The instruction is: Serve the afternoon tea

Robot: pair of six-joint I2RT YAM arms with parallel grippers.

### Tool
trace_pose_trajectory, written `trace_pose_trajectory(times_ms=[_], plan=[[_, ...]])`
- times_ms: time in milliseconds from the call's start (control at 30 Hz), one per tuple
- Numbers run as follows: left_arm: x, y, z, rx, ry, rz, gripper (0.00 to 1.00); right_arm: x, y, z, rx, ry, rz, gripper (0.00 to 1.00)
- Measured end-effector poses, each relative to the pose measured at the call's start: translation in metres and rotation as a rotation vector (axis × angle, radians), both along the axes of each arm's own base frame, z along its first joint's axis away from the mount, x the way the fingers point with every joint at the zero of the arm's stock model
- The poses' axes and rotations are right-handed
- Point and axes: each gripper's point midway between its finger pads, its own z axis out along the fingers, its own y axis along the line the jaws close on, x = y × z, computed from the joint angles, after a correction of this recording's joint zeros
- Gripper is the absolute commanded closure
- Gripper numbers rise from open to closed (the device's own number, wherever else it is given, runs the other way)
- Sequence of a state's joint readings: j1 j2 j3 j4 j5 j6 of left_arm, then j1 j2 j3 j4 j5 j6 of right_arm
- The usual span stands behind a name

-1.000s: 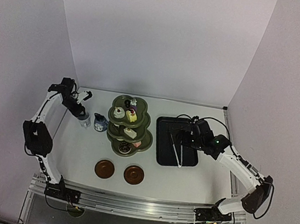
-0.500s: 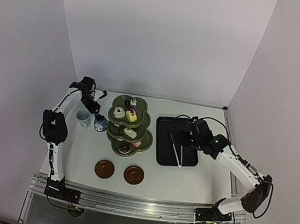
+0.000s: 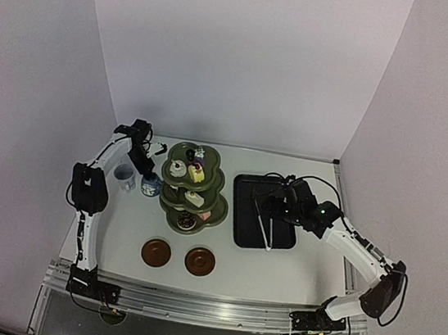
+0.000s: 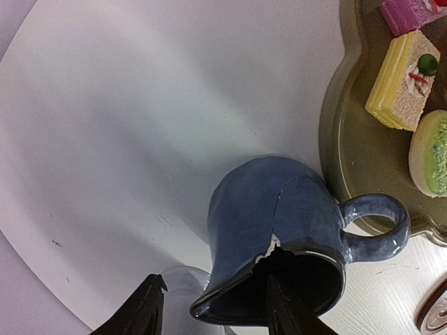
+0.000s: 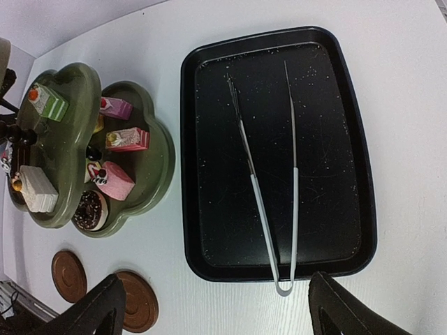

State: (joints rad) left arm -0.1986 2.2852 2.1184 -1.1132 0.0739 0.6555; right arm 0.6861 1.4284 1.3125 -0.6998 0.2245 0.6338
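Your left end effector stood parted astride the rim of the small dark blue jug, one finger inside, nothing clamped yet. Just beyond the handle sat the dark green stand; closing off-centre could have tipped the jug into it.

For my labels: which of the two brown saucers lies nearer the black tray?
The right saucer; the left saucer lies beyond it, farther from the black tray.
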Motion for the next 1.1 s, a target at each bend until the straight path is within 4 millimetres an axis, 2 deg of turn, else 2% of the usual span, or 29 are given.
trace_pose_trajectory(times_ms=[167,400,800,933,1100], plan=[[0.002,0.002,-0.001,0.010,0.004,-0.011,0.54,0.000,0.000,0.000,0.000,0.000,0.000,0.12],[0.001,0.002,-0.015,0.028,0.027,-0.053,0.57,-0.001,0.000,-0.001,0.003,0.004,0.000,0.12],[-0.002,0.000,-0.019,0.034,0.038,-0.055,0.77,-0.003,0.001,-0.006,0.010,0.021,-0.003,0.12],[-0.014,0.005,-0.022,0.043,0.066,-0.019,0.79,-0.006,-0.001,-0.013,0.001,0.038,-0.008,0.12],[-0.037,0.009,-0.023,0.044,0.130,0.030,0.78,-0.006,-0.002,-0.014,0.000,0.040,-0.008,0.12]])
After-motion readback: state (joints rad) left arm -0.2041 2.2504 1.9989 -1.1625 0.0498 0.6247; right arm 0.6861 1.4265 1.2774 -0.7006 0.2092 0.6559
